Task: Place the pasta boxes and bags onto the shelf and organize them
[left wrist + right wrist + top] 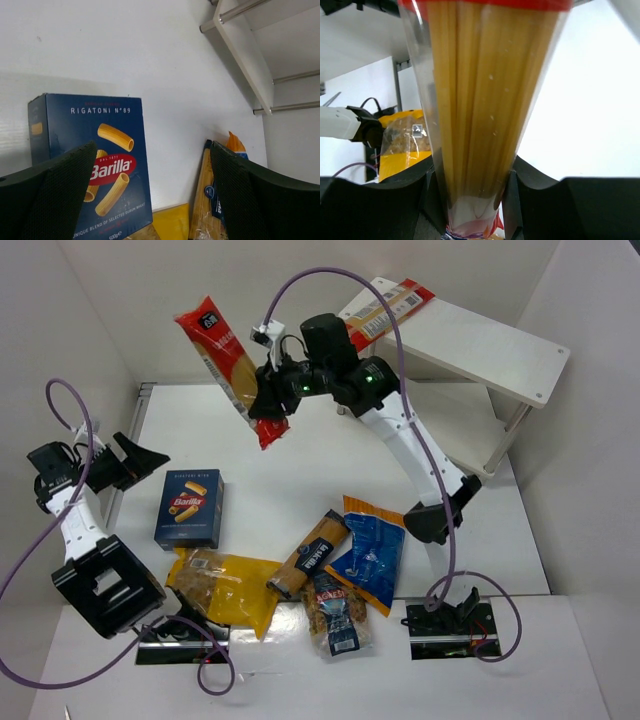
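My right gripper (pixel 268 400) is shut on a long clear spaghetti bag (pixel 226 358) with red ends and holds it in the air over the table's back left; the bag fills the right wrist view (pixel 480 100). A second spaghetti bag (pixel 385 310) lies on the white shelf's top board (pixel 480 350). The dark blue Barilla box (pixel 189 508) lies flat at the left and shows in the left wrist view (pixel 95 160). My left gripper (pixel 140 458) is open and empty, left of the box.
At the front lie a yellow bag (pixel 225 585), a brown black-labelled pack (pixel 308 555), a blue bag (pixel 368 552) and a clear bag (pixel 337 615). White walls close in on the left and right. The shelf's lower board (pixel 470 445) sits behind the right arm.
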You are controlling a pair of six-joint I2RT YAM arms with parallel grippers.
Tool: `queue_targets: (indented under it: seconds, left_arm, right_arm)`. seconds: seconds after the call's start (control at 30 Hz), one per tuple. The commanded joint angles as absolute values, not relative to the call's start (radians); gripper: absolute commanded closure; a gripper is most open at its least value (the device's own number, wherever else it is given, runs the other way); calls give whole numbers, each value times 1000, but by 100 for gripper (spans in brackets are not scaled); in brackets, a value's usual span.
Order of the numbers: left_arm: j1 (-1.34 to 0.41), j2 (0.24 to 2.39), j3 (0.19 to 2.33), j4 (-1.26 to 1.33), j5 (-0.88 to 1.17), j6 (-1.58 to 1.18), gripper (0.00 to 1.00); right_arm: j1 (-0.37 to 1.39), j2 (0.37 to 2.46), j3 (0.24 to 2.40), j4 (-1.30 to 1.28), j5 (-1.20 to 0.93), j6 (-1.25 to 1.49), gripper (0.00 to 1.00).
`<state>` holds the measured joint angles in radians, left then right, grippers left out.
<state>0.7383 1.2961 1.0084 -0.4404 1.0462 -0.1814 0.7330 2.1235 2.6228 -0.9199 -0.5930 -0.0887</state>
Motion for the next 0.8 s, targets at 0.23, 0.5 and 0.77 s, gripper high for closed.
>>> queue_targets:
  seconds: [0.23,0.5,0.77]
  left_arm:
    - [710,1276,1072,-626,945,52,1]
    - [692,1140,1023,-601,927,71,1]
    - [692,1066,980,-543,917,49,1]
  right_arm:
    - [776,1933,2619,-882,-277,-187,100]
    - [740,1813,2600,-867,-81,-206,100]
    - [643,1743,2626,-867,-112,-206,100]
